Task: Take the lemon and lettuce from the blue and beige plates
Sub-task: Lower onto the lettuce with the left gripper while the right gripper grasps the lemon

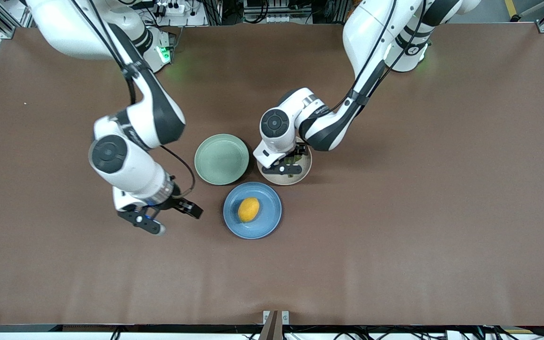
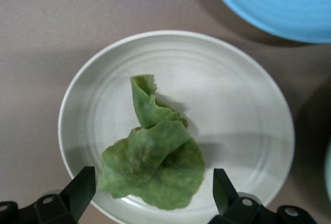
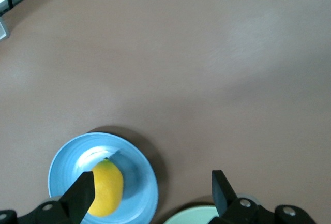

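The lemon (image 1: 248, 209) (image 3: 106, 187) lies on the blue plate (image 1: 268, 222) (image 3: 140, 182). The lettuce (image 2: 155, 157) rests on the beige plate (image 1: 282, 180) (image 2: 232, 110); in the front view the left hand covers most of the leaf. My left gripper (image 1: 288, 163) (image 2: 152, 193) hangs open just above the beige plate, with one finger on each side of the leaf and neither touching it. Over bare table beside the blue plate, toward the right arm's end, my right gripper (image 1: 170, 217) (image 3: 151, 193) is open and holds nothing.
A mint-green plate (image 1: 221, 158) (image 3: 199, 216) with nothing on it sits beside the beige plate and farther from the front camera than the blue one. The three plates crowd together at the middle of the brown table (image 1: 395, 236).
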`<state>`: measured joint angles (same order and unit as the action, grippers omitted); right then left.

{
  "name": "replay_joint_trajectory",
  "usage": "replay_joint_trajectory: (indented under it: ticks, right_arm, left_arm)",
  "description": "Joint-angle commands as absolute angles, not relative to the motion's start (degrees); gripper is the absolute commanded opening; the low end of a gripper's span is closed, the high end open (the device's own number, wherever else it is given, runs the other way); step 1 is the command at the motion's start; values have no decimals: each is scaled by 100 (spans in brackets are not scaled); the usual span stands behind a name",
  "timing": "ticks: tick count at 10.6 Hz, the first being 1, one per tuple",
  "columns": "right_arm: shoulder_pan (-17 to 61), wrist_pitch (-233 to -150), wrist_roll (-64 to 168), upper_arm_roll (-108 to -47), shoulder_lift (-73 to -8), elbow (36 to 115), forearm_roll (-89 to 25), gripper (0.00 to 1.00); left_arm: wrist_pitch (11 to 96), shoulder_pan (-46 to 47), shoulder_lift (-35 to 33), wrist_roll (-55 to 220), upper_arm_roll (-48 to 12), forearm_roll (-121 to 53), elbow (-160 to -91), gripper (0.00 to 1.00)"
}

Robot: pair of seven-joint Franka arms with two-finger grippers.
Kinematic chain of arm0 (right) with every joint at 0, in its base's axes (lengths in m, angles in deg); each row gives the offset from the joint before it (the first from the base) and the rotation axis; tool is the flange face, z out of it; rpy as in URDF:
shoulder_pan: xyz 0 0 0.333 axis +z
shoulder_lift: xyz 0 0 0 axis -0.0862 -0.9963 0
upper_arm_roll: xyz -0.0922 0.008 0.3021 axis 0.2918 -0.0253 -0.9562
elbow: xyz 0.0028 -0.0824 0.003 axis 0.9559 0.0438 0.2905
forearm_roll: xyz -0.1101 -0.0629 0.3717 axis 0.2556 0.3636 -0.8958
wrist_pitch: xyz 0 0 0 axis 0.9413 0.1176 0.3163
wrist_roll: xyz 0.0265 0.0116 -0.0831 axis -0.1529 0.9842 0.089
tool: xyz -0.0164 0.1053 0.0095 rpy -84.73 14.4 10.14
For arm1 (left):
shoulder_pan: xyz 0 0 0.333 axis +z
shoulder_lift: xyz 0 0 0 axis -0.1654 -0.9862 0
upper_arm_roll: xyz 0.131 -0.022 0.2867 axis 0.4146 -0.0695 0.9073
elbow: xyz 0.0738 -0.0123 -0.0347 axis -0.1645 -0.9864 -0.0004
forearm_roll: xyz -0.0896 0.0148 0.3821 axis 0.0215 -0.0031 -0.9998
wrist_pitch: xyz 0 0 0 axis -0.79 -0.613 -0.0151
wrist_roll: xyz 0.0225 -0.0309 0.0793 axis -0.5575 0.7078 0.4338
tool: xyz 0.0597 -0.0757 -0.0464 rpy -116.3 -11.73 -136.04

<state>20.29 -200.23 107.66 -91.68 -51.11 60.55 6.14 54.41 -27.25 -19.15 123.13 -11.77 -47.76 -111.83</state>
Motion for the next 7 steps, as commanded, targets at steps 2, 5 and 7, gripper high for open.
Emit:
replay_joint_trajectory:
  ticks: [2, 5, 7]
  right_arm:
    - [2401, -20446, 11397, -9181, -5596, 5859, 702, 100]
    - [2630, -20949, 11819, -9164, -5903, 5859, 728, 100]
    - [2727, -20994, 11925, -9172, -6009, 5859, 798, 100]
  left_arm:
    - [5517, -2766, -2049, 12390, -1157, -4923, -11163, 100]
    - [5517, -2766, -2093, 12390, -1166, -4862, -11163, 100]
    - [5517, -2766, -2128, 12434, -1166, -4844, -11163, 100]
